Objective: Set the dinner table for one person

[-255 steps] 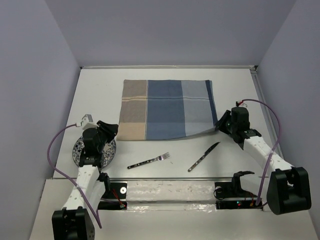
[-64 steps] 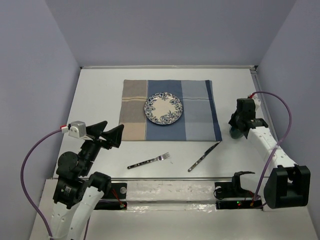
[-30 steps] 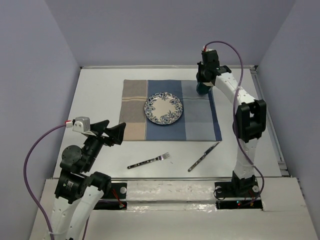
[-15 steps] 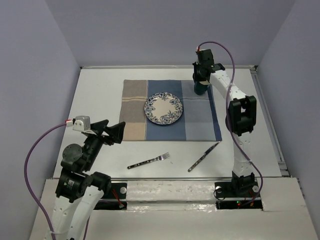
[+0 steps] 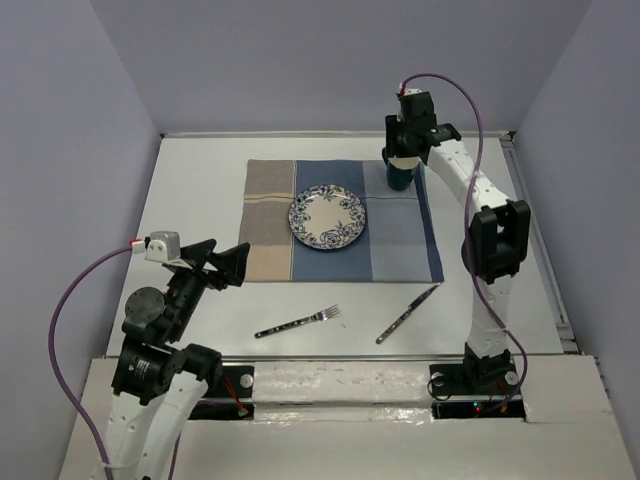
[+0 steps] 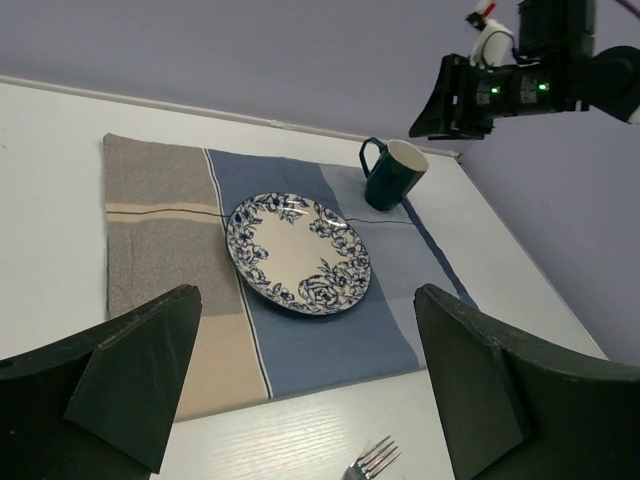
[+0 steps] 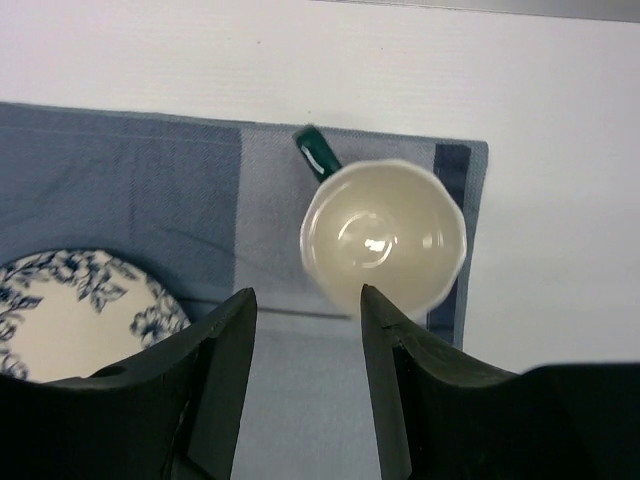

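The right gripper (image 7: 303, 300), jaws parted and empty, hovers over the flat white dinner table's (image 5: 195, 190) far edge, just above a dark green ceramic mug (image 7: 385, 245).

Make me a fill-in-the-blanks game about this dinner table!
The plate sits in the middle of the checked ___.
The mug is dark ___ on the outside.
On the bare table, next to the fork, lies a ___.
Missing words: placemat, green, knife.
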`<state>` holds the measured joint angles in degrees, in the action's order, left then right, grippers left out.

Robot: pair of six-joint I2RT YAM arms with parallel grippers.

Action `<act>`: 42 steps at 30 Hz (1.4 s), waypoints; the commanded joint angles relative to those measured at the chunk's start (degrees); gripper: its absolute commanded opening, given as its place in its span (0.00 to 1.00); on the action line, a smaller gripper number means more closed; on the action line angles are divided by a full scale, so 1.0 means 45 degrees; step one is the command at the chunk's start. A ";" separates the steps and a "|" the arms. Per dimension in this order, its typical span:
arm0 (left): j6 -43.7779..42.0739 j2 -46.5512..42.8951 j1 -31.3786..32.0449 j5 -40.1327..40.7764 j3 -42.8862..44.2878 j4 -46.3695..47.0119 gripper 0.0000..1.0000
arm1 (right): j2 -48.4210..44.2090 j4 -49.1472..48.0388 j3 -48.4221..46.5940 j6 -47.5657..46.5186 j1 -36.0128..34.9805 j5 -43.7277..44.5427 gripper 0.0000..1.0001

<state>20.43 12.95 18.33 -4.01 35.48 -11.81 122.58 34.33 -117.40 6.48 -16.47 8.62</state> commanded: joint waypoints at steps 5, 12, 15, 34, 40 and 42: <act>-0.0144 -0.0182 -0.0069 -0.0319 -0.0092 0.0711 0.99 | -0.6604 -0.2916 0.8060 0.2833 -0.3484 -0.0506 0.52; -0.0164 -0.0202 0.0068 -0.0515 -0.0112 0.0770 0.99 | -1.0378 -0.4425 1.3796 0.6154 -0.7919 0.0737 0.52; -0.0144 -0.0260 0.0068 -0.0612 -0.0131 0.0809 0.99 | -1.1707 -0.3587 1.5611 0.8262 -0.8233 0.1306 0.52; -0.0125 -0.0808 0.0068 -0.0632 -0.0132 0.0829 0.99 | -1.4508 0.2352 1.8141 1.2369 -0.8235 0.1989 0.50; -0.0164 -0.0808 0.0068 -0.0691 -0.0151 0.0848 0.99 | -1.3299 0.1905 1.7809 1.2095 -0.8235 0.2205 0.58; -0.0164 -0.0827 0.0087 -0.0671 -0.0151 0.0848 0.99 | -1.3082 0.1535 1.7867 1.2114 -0.8235 0.2166 0.59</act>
<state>20.43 9.91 18.31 -5.87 35.22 -10.94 61.91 43.27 -35.05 61.06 -53.60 16.69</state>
